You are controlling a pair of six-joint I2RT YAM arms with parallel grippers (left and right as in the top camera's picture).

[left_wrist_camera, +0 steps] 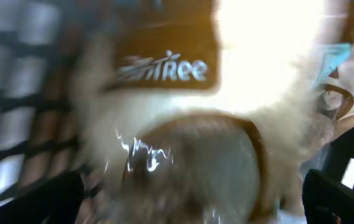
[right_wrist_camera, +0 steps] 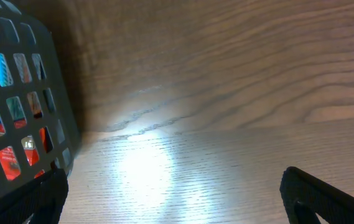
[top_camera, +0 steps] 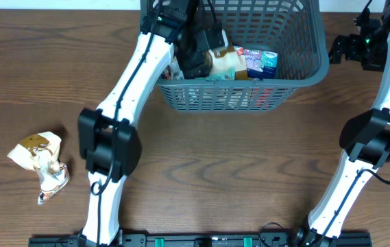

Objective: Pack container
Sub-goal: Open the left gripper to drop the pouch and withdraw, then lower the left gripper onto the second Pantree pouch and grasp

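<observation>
The container [top_camera: 304,72] is a dark grey-blue slotted basket at the top middle of the table. My left gripper [top_camera: 205,58] reaches into its left half, right over a tan and white snack packet [top_camera: 226,63]. In the blurred left wrist view the packet [left_wrist_camera: 183,106], with a brown label, fills the frame. It lies between the wide-apart fingers of my left gripper [left_wrist_camera: 192,205]. My right gripper [top_camera: 338,49] is open and empty just right of the basket. In the right wrist view it [right_wrist_camera: 170,199] hovers over bare table beside the basket wall [right_wrist_camera: 52,81].
A blue and white packet [top_camera: 261,62] lies in the basket beside the tan one. Red packaging [top_camera: 263,96] shows through the front lattice. A crumpled tan and white packet lies on the wooden table at the far left.
</observation>
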